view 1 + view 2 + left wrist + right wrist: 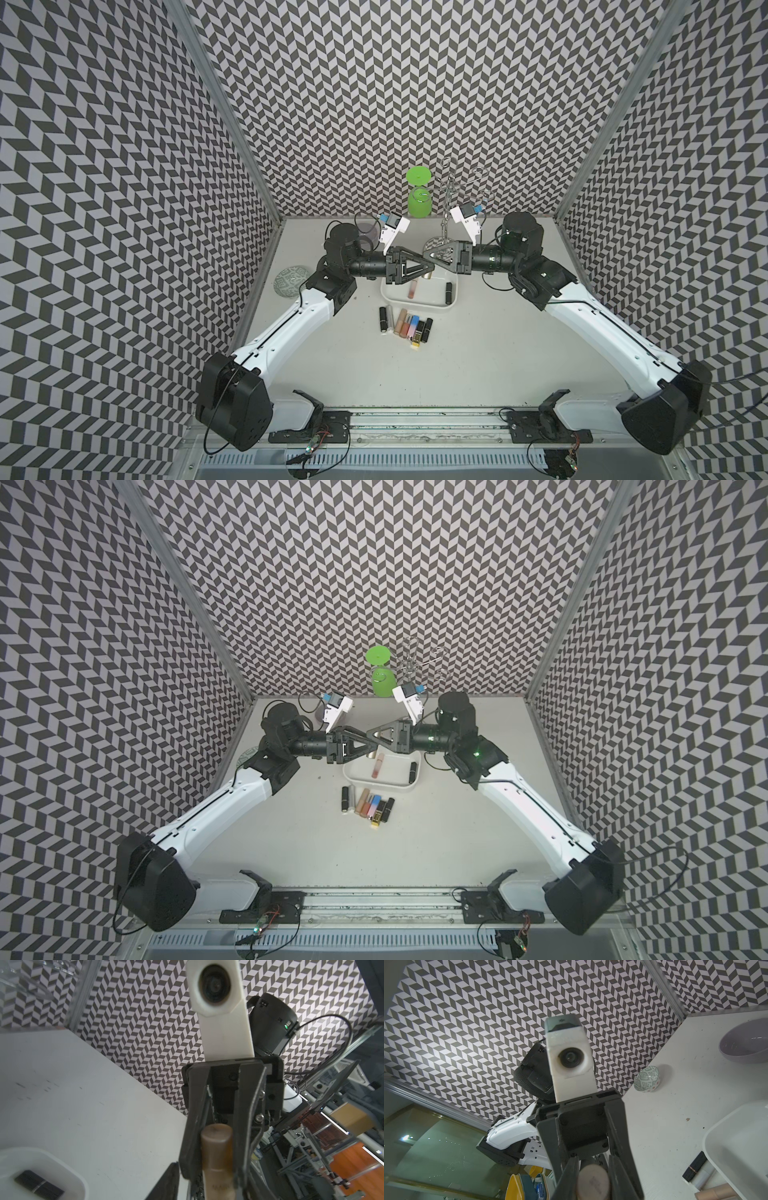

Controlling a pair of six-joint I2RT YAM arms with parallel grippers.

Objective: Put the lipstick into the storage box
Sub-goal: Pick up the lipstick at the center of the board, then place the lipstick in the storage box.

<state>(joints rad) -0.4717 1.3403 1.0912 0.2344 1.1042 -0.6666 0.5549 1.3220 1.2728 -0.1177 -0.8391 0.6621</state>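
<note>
Your right hand clamps the lipstick, an amber-brown tube with a paler, faintly lettered half; the print is unreadable and its end is cut off. Your left hand meets it tip to tip, spread wide of the tube. Both hover over the storage box; in both top views they nearly hide the tube.

A green cup and a metal hook stand are seen at upper centre in a top view, against the chevron wall. A green-patterned dish is set left of centre, with a grey bowl up and to its right.
</note>
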